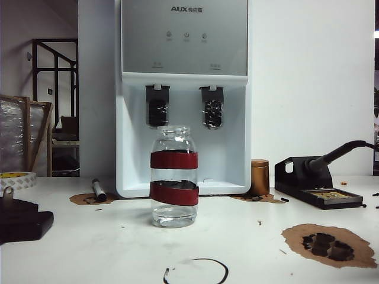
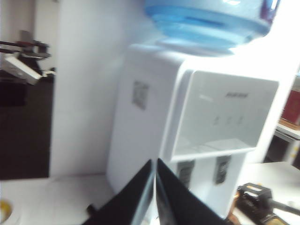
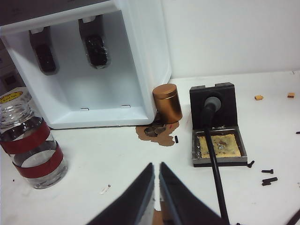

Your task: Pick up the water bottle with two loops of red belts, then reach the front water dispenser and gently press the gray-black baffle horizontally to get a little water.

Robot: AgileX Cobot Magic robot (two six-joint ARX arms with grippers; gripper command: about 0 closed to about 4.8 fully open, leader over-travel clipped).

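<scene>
With both the left gripper (image 2: 155, 197) and right gripper (image 3: 156, 197) closed and empty, you risk toppling the water bottle (image 1: 174, 177), standing before the water dispenser (image 1: 183, 94), unless the jaws part first.

Clear water bottle (image 1: 173, 177) with dark red bands, white water dispenser (image 1: 183, 94)
</scene>
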